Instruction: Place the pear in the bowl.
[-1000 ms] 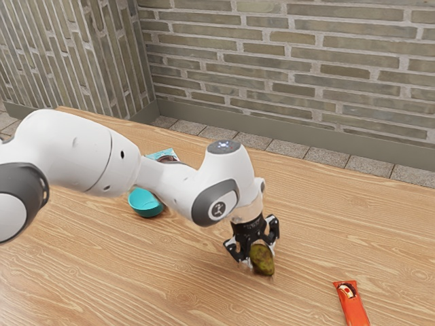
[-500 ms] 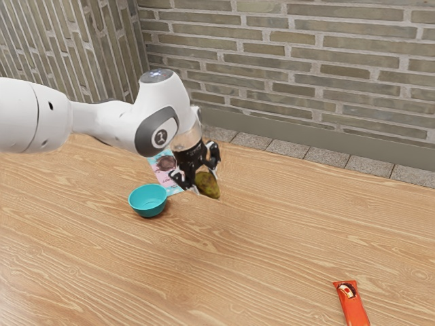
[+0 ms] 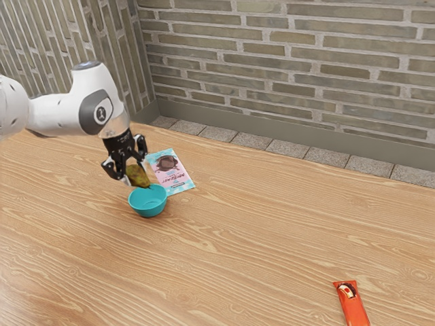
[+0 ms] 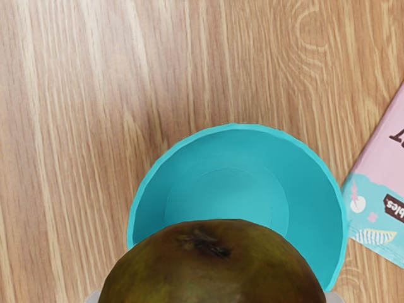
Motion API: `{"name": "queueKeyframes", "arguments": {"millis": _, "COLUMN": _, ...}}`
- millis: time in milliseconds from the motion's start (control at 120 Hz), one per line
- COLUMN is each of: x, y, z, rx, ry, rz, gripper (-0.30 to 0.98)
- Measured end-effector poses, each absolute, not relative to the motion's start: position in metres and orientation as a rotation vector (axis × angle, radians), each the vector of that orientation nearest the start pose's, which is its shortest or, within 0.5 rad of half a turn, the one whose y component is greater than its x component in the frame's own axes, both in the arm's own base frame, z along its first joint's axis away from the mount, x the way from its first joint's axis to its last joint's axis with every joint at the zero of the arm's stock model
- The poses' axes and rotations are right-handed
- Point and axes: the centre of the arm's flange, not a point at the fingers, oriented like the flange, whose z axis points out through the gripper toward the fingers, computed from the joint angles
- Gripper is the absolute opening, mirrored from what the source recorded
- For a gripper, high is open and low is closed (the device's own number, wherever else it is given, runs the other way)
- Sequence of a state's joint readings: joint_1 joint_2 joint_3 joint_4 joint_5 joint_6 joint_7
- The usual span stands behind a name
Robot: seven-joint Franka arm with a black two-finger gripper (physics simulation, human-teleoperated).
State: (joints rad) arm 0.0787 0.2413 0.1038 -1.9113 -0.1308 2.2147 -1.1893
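Pear (image 3: 138,178), mottled olive-brown and rounded, hangs gripped in the black two-finger pincer (image 3: 136,174), left of the frame's centre, near the round teal bowl's (image 3: 147,210) rim; best centre it over the hollow, lower it inside, then release gently.

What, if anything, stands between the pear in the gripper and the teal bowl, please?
Nothing visible does: the gripper holds the pear close by the open bowl, and the pink-and-blue packet lies off beside the bowl.
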Motion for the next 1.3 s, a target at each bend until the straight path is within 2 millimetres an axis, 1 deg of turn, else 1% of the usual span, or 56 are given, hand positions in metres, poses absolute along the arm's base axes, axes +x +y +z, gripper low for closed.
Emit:
{"name": "queueKeyframes", "arguments": {"millis": 42, "x": 0.612, "y": 0.11, "z": 0.369, "rx": -2.435, "ry": -2.144, "rz": -0.005, "gripper": 0.26}}
{"name": "queueKeyframes", "arguments": {"millis": 92, "x": 0.617, "y": 0.111, "z": 0.357, "rx": -2.443, "ry": -2.137, "rz": 0.026, "gripper": 0.26}}
{"name": "queueKeyframes", "arguments": {"millis": 200, "x": 0.62, "y": 0.109, "z": 0.348, "rx": -2.472, "ry": -2.113, "rz": 0.058, "gripper": 0.25}}
{"name": "queueKeyframes", "arguments": {"millis": 267, "x": 0.62, "y": 0.109, "z": 0.347, "rx": -2.488, "ry": -2.097, "rz": 0.066, "gripper": 0.26}}
{"name": "queueKeyframes", "arguments": {"millis": 317, "x": 0.62, "y": 0.109, "z": 0.347, "rx": -2.502, "ry": -2.086, "rz": 0.067, "gripper": 0.31}}
{"name": "queueKeyframes", "arguments": {"millis": 567, "x": 0.622, "y": 0.1, "z": 0.35, "rx": -2.57, "ry": -2.021, "rz": 0.064, "gripper": 0.52}}
{"name": "queueKeyframes", "arguments": {"millis": 700, "x": 0.621, "y": 0.097, "z": 0.356, "rx": -2.6, "ry": -1.993, "rz": 0.052, "gripper": 0.6}}
{"name": "queueKeyframes", "arguments": {"millis": 733, "x": 0.62, "y": 0.092, "z": 0.366, "rx": -2.62, "ry": -1.978, "rz": 0.035, "gripper": 0.61}}
{"name": "queueKeyframes", "arguments": {"millis": 833, "x": 0.615, "y": 0.074, "z": 0.406, "rx": -2.69, "ry": -1.93, "rz": -0.034, "gripper": 0.64}}
{"name": "queueKeyframes", "arguments": {"millis": 883, "x": 0.611, "y": 0.07, "z": 0.431, "rx": -2.724, "ry": -1.907, "rz": -0.069, "gripper": 0.65}}
{"name": "queueKeyframes", "arguments": {"millis": 933, "x": 0.604, "y": 0.068, "z": 0.461, "rx": -2.761, "ry": -1.855, "rz": -0.104, "gripper": 0.66}}
{"name": "queueKeyframes", "arguments": {"millis": 958, "x": 0.602, "y": 0.068, "z": 0.476, "rx": -2.78, "ry": -1.816, "rz": -0.121, "gripper": 0.66}}
{"name": "queueKeyframes", "arguments": {"millis": 1008, "x": 0.595, "y": 0.068, "z": 0.497, "rx": -2.815, "ry": -1.728, "rz": -0.136, "gripper": 0.67}}
{"name": "queueKeyframes", "arguments": {"millis": 1125, "x": 0.585, "y": 0.068, "z": 0.527, "rx": -2.906, "ry": -1.484, "rz": -0.149, "gripper": 0.67}}
{"name": "queueKeyframes", "arguments": {"millis": 1175, "x": 0.585, "y": 0.068, "z": 0.555, "rx": -2.941, "ry": -1.373, "rz": -0.197, "gripper": 0.68}}
{"name": "queueKeyframes", "arguments": {"millis": 1217, "x": 0.585, "y": 0.067, "z": 0.573, "rx": -2.963, "ry": -1.281, "rz": -0.224, "gripper": 0.68}}
{"name": "queueKeyframes", "arguments": {"millis": 1250, "x": 0.584, "y": 0.066, "z": 0.583, "rx": -2.979, "ry": -1.208, "rz": -0.232, "gripper": 0.68}}
{"name": "queueKeyframes", "arguments": {"millis": 1300, "x": 0.583, "y": 0.063, "z": 0.591, "rx": -3.001, "ry": -1.106, "rz": -0.228, "gripper": 0.68}}
